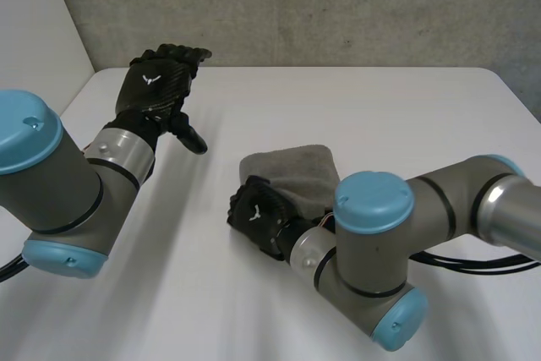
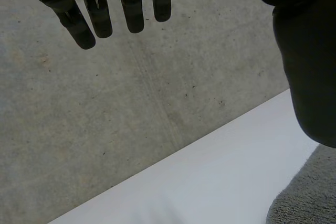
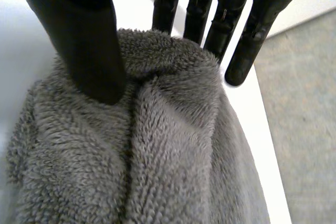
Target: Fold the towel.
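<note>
Grey fluffy towel (image 1: 292, 171) | bunched up in the middle of the white table (image 1: 397, 107); right hand (image 3: 92, 40) pinches one edge between thumb and straight fingers; left hand (image 2: 100, 19) up, well apart, fingers spread, holding nothing | risk: the small pinch may slip; towel could flop down crooked

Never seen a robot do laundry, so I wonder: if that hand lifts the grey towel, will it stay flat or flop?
Probably flop: the towel bunches into soft ridges between the right hand's thumb and fingers. Its thick pile suggests it is light and grippy, so likely drags rather than slides on the table.
</note>
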Available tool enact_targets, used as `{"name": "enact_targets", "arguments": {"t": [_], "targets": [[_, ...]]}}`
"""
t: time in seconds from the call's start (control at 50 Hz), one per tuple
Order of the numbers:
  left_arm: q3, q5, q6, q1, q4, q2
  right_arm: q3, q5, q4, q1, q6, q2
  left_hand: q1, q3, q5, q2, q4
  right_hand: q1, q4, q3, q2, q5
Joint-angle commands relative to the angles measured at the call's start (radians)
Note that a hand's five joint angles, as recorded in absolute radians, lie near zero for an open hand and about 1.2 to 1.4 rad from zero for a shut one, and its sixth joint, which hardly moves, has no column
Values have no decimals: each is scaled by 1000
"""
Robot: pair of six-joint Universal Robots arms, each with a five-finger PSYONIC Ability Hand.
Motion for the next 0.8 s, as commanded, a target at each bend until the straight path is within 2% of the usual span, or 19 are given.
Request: {"name": "enact_targets", "arguments": {"t": [0.02,0.04,0.08,0.1,0.18,0.32,0.36,0.46,0.6,0.7,0.8], "targets": [[13,0,5,-14,8,-14,92,57,4,-48,271,-212,-70,-50,-202,-62,-71,-268,-270,-305,-274,-285],[13,0,5,-14,8,-14,92,57,4,-48,271,-213,-70,-50,-202,-62,-71,-269,-270,-305,-275,-286],[33,-2,3,-32,8,-17,129,54,4,-68,392,-277,-67,-47,-199,-60,-68,-327,-329,-363,-333,-344],[33,-2,3,-33,8,-17,129,54,4,-68,393,-277,-67,-47,-199,-60,-68,-327,-329,-364,-333,-344],[68,-7,0,-80,8,-35,172,54,4,-116,561,-354,-67,-47,-199,-60,-68,-424,-426,-460,-430,-441],[110,-31,-4,-144,8,-84,176,58,16,-234,765,-374,-64,-44,-196,-57,-65,-443,-445,-480,-449,-460],[139,-48,-17,-190,0,-133,166,58,19,-281,840,-372,-64,-44,-196,-57,-65,-443,-445,-480,-449,-460],[174,-92,-40,-232,-20,-230,149,52,32,-334,899,-346,-64,-44,-196,-57,-65,-443,-445,-480,-449,-460],[238,-146,-40,-258,-136,-391,98,19,71,-335,905,-178,-64,-44,-196,-57,-65,-443,-445,-480,-449,-460],[272,-148,-34,-258,-170,-455,48,20,96,-325,893,-61,-64,-44,-196,-57,-65,-443,-445,-480,-449,-460],[277,-146,-34,-258,-181,-471,11,12,142,-325,890,-4,-61,-41,-194,-54,-62,-443,-445,-480,-449,-460]]}}
